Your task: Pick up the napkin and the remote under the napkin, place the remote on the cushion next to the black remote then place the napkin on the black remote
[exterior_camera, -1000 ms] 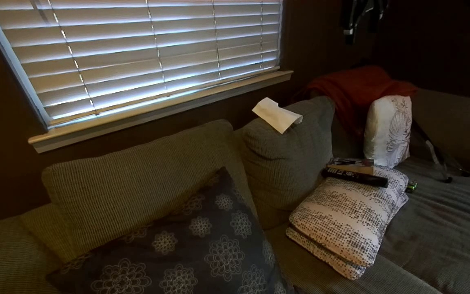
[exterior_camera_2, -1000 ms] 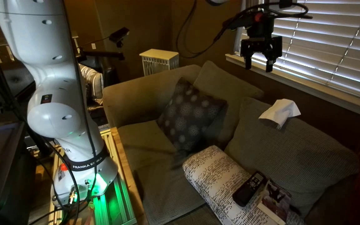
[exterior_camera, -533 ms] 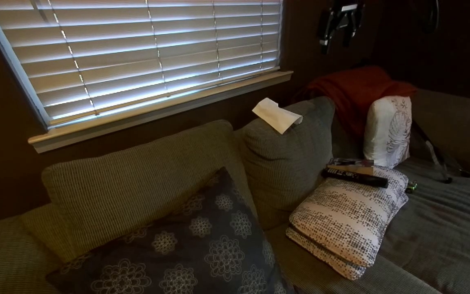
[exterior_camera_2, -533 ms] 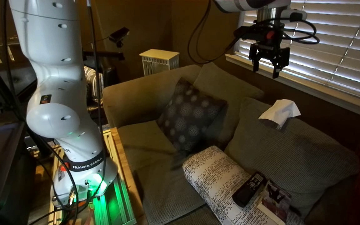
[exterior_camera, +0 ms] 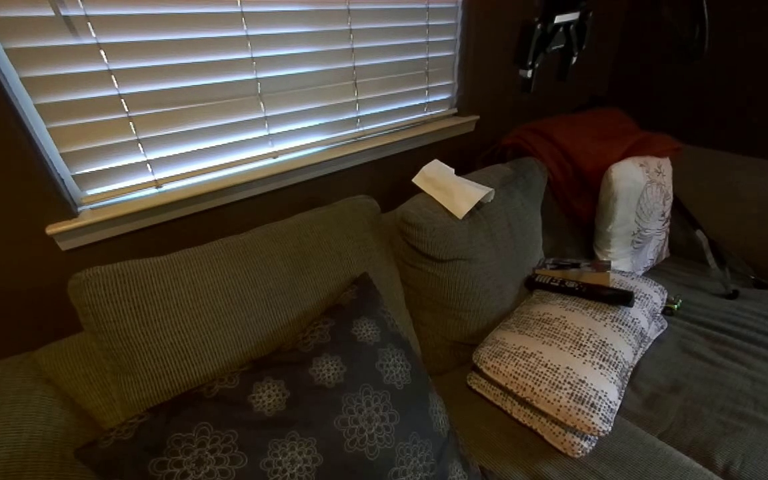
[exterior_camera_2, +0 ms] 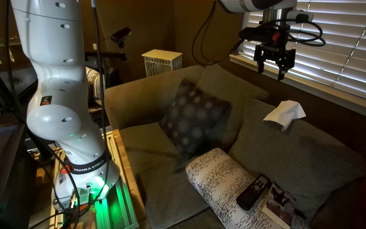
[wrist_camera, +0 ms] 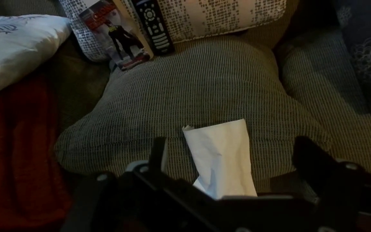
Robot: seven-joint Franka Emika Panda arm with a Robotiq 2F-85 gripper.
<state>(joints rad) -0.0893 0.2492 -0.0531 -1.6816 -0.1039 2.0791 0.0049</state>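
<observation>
The white napkin (exterior_camera: 452, 189) lies draped over the top of a grey-green sofa back cushion (exterior_camera: 477, 267); it also shows in an exterior view (exterior_camera_2: 284, 114) and the wrist view (wrist_camera: 221, 158). Any remote under it is hidden. The black remote (exterior_camera_2: 253, 192) lies across the cream, dark-speckled cushion (exterior_camera_2: 218, 173) on the seat; both show in the wrist view, remote (wrist_camera: 155, 27) and cushion (wrist_camera: 204, 16). My gripper (exterior_camera_2: 270, 72) is open, empty and pointing down, well above the napkin. In the wrist view the napkin appears between the spread fingers (wrist_camera: 158, 153), its lower end hidden by the gripper.
A picture-covered case or book (exterior_camera_2: 280, 203) lies beside the black remote on the cushion. A dark floral pillow (exterior_camera_2: 191, 116), a white pillow (exterior_camera: 632, 213) and a red blanket (exterior_camera: 584, 143) are on the sofa. The window sill (exterior_camera: 264, 177) and blinds are behind the napkin.
My gripper has come lower and shifted right in an exterior view, mostly in the earlier half second; it has hardly moved since. It stayed open. Napkin and black remote have not moved.
</observation>
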